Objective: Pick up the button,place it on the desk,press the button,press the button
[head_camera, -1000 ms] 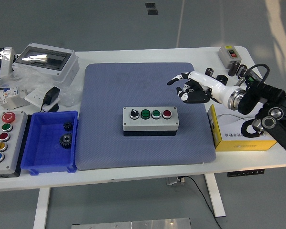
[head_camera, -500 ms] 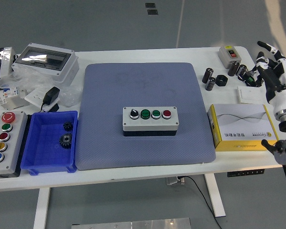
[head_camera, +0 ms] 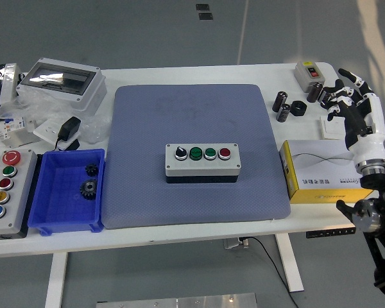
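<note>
Button box placed; presses apparently done.
I saw the four-button control box sitting mid-frame on the blue mat, while my right hand hovered at the right edge, fingers spread, holding nothing.

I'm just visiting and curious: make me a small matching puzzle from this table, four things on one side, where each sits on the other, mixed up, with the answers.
Things:
1. four-button box
2. two black gears
3. yellow carton
4. right hand

Places:
A. in the blue bin
B. raised at the table's right end, fingers spread, holding nothing
C. middle of the blue-grey mat
D. on the white table, just right of the mat

Pairs: 1-C, 2-A, 3-D, 4-B
</note>
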Tool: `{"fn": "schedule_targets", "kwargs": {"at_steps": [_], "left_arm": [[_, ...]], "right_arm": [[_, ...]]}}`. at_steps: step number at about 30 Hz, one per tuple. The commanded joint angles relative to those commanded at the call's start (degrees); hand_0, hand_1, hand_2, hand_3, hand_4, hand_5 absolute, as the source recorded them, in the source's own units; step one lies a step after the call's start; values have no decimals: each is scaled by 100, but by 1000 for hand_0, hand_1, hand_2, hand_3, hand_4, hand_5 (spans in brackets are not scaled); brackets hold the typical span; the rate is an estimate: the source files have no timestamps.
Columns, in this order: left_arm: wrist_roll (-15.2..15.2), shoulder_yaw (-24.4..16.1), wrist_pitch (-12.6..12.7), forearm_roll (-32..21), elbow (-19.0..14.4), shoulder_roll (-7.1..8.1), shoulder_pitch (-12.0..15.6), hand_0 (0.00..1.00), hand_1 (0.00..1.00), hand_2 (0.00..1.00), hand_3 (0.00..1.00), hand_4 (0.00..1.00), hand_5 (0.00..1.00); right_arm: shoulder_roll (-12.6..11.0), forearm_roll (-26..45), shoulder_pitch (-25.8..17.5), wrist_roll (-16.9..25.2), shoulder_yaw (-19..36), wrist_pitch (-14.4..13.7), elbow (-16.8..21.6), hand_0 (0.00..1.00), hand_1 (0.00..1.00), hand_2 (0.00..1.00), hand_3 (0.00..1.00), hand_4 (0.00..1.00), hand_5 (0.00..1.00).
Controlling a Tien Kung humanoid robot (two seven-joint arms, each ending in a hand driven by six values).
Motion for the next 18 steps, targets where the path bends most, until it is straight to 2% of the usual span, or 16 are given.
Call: {"fn": "schedule_targets", "kwargs": {"at_steps": [1,2,13,14,18], "left_arm": [[3,-2,1,0,0,7,-2,619,524,529,585,598,217],[5,0,0,-1,0,13,-4,619,524,529,585,598,216],[24,-36,1,56,0,31,18,619,524,529,586,599,216],[20,-41,3,55,0,31,19,619,525,529,589,602,219],[14,-52,9,51,0,3,34,619,525,529,589,602,219]], "right_arm": [[-1,6,4,9,-15,-6,-14,644,679,699,724,693,363],[-2,14,8,16,-25,-11,-27,755,722,725,738,745,416],[4,94,-9,53,-87,-31,-82,779,736,734,748,765,456],[7,113,-18,54,-79,-25,-79,806,762,760,760,787,524],[45,261,-48,61,-23,34,-49,806,762,760,760,787,524]]}}
